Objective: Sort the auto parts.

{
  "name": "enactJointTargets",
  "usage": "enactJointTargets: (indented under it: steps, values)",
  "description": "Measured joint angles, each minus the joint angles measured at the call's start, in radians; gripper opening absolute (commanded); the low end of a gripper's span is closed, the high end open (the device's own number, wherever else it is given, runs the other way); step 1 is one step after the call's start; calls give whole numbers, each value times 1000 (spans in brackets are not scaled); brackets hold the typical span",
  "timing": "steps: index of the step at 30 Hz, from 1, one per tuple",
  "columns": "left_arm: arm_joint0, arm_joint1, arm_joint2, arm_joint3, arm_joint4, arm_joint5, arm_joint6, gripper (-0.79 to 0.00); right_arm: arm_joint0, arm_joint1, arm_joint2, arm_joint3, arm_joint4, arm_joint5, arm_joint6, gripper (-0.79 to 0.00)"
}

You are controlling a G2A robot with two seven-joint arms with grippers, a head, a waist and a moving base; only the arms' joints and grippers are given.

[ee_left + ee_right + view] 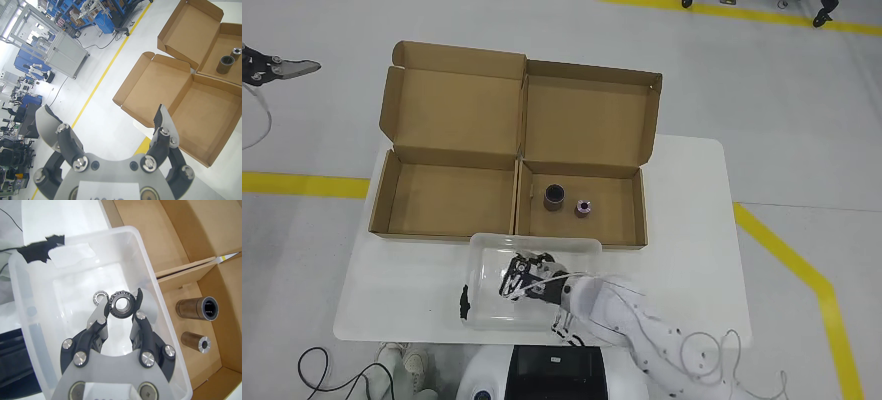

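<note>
Inside the clear plastic bin (147, 262) (482, 245), my right gripper (122, 306) (525, 272) is shut on a dark roller bearing (122, 305), held between both fingers. A smaller silver bearing (98, 297) lies on the bin floor just beyond it. In the right cardboard box (617, 215) stand a dark cylinder (554, 195) (196, 310) and a smaller metal cylinder (584, 208) (195, 342). My left gripper (103, 117) (287, 68) hangs open and empty over the floor, far to the left of the table.
The left cardboard box (442, 200) (198, 121) is open with nothing in it, both lids folded back. Black tape (37, 250) sticks to one end of the bin. The white table (692, 250) has bare room to the right of the boxes.
</note>
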Motion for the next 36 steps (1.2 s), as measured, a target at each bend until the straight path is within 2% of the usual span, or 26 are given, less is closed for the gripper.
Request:
enactJointTargets:
  steps: [12, 20, 28, 36]
  values:
    - [0, 0, 0, 0, 0, 0, 0, 0, -46, 27, 150, -21, 143, -86, -407, -785]
    - [0, 0, 0, 0, 0, 0, 0, 0, 29, 22, 168, -69, 174, -128, -453, -785]
    - [0, 0, 0, 0, 0, 0, 0, 0, 120, 7, 165, -101, 189, -120, -519, -785]
    - [0, 0, 0, 0, 0, 0, 0, 0, 158, 2, 190, -87, 231, -138, -601, -785]
